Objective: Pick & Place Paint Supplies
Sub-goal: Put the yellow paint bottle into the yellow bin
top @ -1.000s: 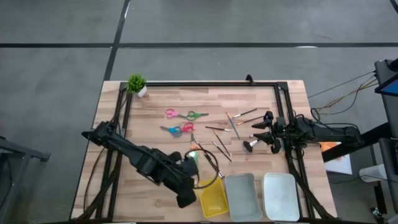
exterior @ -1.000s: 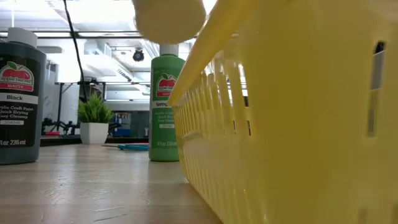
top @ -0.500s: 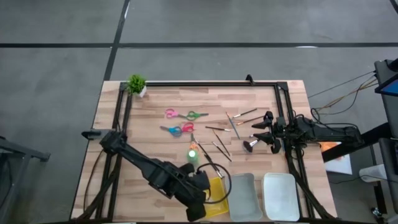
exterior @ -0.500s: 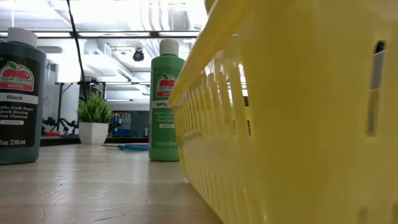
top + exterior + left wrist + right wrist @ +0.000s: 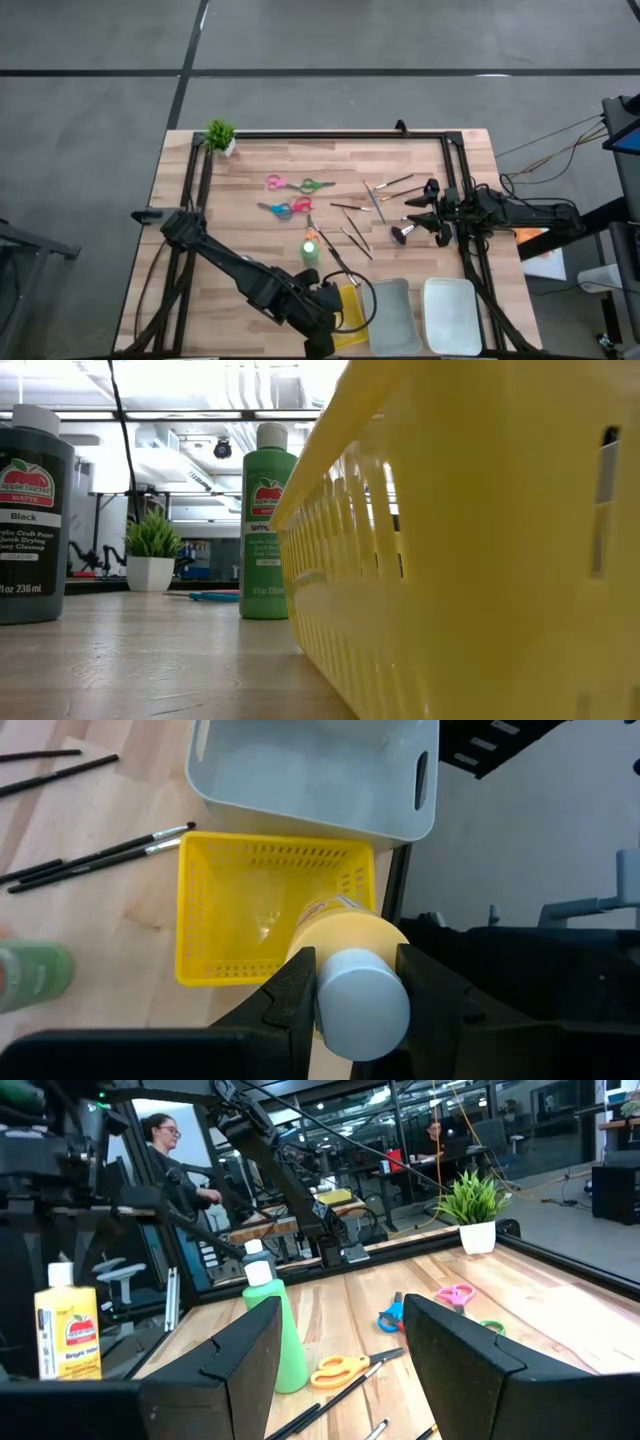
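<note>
1. Left gripper (image 5: 352,982): positioned above the near end of the yellow tray (image 5: 215,910), at the front edge of the table (image 5: 250,160). Its fingers (image 5: 292,992) are closed on either side of the yellow paint bottle (image 5: 345,945), just below the white cap. The bottle is held tilted over the tray, clear of its floor.
2. Yellow tray: seen in the high view (image 5: 352,303) at the front of the table, partly covered by the left arm. It is flanked by the grey tray (image 5: 388,312) and, beyond that, the white tray (image 5: 450,314). In the low view its slotted wall (image 5: 450,560) fills the right side.
3. Green paint bottle (image 5: 310,250): standing upright just behind the yellow tray; shown also in the low view (image 5: 266,520) and right wrist view (image 5: 280,1340).
4. Black paint bottle (image 5: 32,510): standing upright at the left edge of the low view.
5. Right gripper (image 5: 428,212): resting at the right side of the table, jaws spread apart and holding nothing. The stubby dark brush (image 5: 402,234) lies just beside it.
6. Thin brushes (image 5: 352,232): scattered on the wood between the green bottle and the right gripper.
7. Scissors: five pairs lie mid-table, one each in pink, green (image 5: 292,184), blue, red and orange.
8. Potted plant (image 5: 220,135): placed at the far left corner.
</note>
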### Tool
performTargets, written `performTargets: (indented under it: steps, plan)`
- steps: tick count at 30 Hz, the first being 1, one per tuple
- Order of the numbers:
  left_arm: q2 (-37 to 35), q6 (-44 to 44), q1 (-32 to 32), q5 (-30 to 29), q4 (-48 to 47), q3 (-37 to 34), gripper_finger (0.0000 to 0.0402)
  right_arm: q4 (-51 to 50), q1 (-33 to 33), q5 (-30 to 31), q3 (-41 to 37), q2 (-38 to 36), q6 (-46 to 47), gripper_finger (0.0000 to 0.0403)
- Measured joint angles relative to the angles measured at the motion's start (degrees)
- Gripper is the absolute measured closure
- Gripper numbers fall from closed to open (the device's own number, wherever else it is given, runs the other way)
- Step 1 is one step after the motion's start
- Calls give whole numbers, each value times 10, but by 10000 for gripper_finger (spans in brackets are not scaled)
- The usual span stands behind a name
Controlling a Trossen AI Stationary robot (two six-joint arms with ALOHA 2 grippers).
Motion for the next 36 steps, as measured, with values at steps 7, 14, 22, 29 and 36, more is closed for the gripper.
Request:
performTargets:
  steps: [7,14,22,29,36]
  plan:
    - [0,-5,-1,15,39,-44,293,0,0,0,0,0,0,196]
    - [0,-10,-1,27,53,-72,293,0,0,0,0,0,0,196]
    - [0,-17,-1,39,62,-97,293,0,0,0,0,0,0,196]
    - [-1,-17,-1,41,60,-99,293,0,0,0,0,0,0,196]
    - [-1,-17,-1,49,61,-99,264,0,0,0,0,0,0,196]
